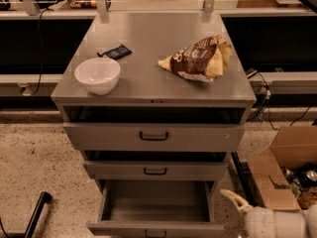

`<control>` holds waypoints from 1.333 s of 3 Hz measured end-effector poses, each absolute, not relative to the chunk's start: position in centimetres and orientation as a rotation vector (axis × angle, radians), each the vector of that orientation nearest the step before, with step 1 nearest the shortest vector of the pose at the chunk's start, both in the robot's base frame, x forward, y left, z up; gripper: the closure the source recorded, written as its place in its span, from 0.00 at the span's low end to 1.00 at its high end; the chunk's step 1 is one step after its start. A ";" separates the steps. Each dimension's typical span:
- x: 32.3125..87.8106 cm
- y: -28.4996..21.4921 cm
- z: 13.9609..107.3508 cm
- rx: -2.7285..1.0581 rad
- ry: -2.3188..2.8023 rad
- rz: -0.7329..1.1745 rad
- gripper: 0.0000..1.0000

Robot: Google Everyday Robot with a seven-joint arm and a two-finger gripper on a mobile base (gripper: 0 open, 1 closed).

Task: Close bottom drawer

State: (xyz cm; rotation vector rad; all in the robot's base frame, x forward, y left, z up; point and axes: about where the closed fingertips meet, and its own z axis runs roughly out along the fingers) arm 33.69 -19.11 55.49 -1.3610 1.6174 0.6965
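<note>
The bottom drawer (156, 205) is the lowest of three in a grey metal cabinet. It is pulled far out, showing a plain grey, empty box interior. Its front panel (156, 229) with a small dark handle sits at the frame's lower edge. My gripper (231, 197) is at the lower right, on the end of a white arm (270, 223). It is just to the right of the open drawer's right side, near the cabinet's corner. I cannot tell whether it touches the drawer.
The top drawer (154, 137) and middle drawer (155, 171) are each slightly out. On the cabinet top stand a white bowl (97, 74), a dark packet (115, 52) and a brown chip bag (196, 58). An open cardboard box (285, 170) sits on the floor at the right. A black bar (36, 213) lies at the lower left.
</note>
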 end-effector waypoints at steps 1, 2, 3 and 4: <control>31.4 -15.4 44.2 -1.419 1.563 0.915 0.00; 29.6 -13.5 37.5 -1.434 1.586 1.029 0.00; 28.3 -12.6 34.2 -1.416 1.591 1.104 0.00; 28.1 -12.3 33.9 -1.409 1.591 1.114 0.00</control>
